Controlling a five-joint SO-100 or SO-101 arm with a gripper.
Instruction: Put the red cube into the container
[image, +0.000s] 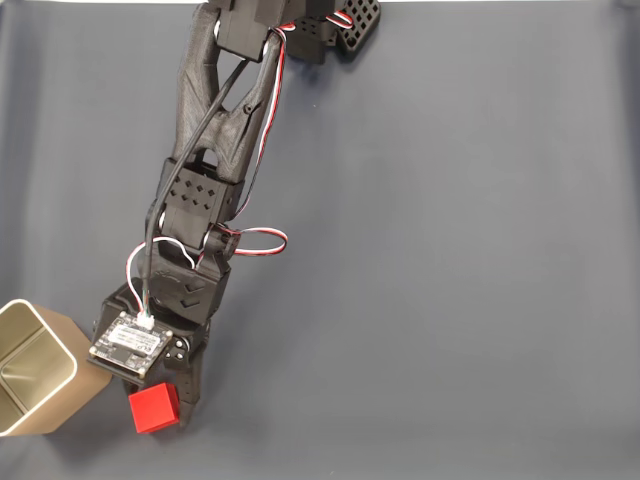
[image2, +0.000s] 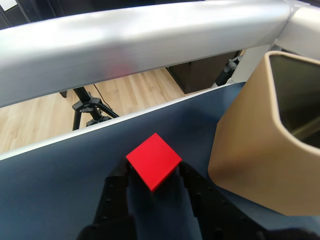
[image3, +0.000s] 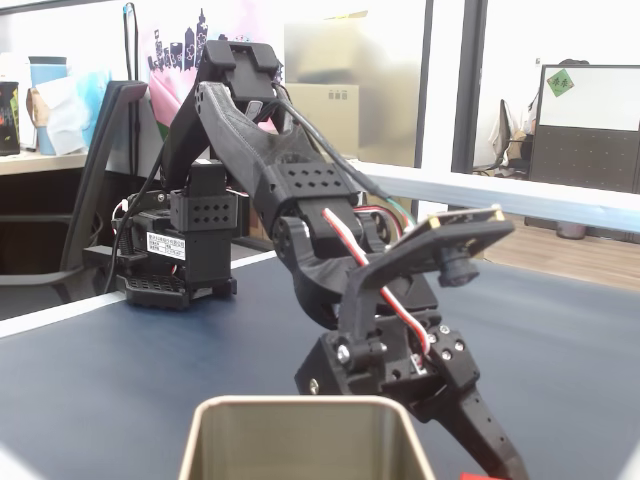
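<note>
An office or lab is suggested. Behind the dark blue table, glass partitions, a cardboard box, a whiteboard and a desk are seen. Beyond the table, wooden flooring and a tripod are shown.

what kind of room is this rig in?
Likely an office or lab: a whiteboard and stacked cardboard boxes behind the table, wood flooring and a tripod past the table edge.
</note>
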